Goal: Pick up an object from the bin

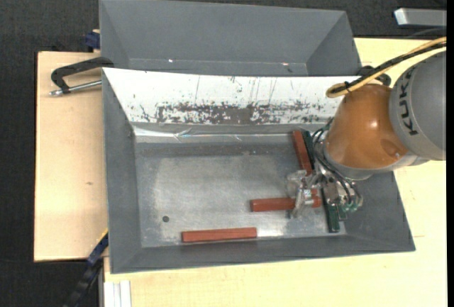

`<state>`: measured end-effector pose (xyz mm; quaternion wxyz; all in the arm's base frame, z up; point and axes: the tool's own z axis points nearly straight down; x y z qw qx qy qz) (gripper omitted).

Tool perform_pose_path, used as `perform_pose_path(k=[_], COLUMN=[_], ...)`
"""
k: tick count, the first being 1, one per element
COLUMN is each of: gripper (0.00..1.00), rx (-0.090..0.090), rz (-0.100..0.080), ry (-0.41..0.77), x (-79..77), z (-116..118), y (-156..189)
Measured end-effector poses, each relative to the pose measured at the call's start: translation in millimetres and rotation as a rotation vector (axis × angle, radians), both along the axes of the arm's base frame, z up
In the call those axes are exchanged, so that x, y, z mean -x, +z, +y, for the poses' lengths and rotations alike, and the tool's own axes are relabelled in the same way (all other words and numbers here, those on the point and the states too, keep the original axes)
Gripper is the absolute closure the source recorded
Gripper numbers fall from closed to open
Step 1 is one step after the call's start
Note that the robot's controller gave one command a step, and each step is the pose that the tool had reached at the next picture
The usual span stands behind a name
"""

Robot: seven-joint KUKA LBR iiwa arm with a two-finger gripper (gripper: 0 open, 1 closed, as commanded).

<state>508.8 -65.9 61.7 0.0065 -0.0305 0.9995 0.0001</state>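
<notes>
You are looking down into a grey metal bin [118, 178] with sloping walls and a scuffed flat floor. Take the floor as a clock face, with 12 o'clock at the far wall.

The arm [428, 113] comes in from 3 o'clock, and its wrist sits under a rounded orange cover [362, 135]. Below that cover, the claw [306, 193] is down near the floor at about 3 o'clock. You cannot tell how far open it is, because its metal parts and the cables merge together there. You also cannot tell whether it has hold of anything.

The nearest thing to it is the middle red-brown bar [272, 205], a flat narrow stick. It lies crosswise just toward 4 o'clock from the floor's centre. Its right end reaches in under the claw, and whether the two touch is unclear.

A rear red-brown bar [302, 149] runs from near the far wall at 2 o'clock down toward the claw. A dark green bar [331, 217] lies at 4 o'clock, just beside the claw on its right.

A front red-brown bar [218, 235] lies crosswise by the near wall between 6 and 7 o'clock, well apart from the claw. A small dark speck [165, 219] sits on the floor at 8 o'clock.
</notes>
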Motion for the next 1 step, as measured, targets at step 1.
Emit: perform_pose_path(k=[1], gripper=[1.0], rx=[0.0], rz=[0.003], ry=[-0.101], x=[-13.6], z=[-13.5], y=[164.2])
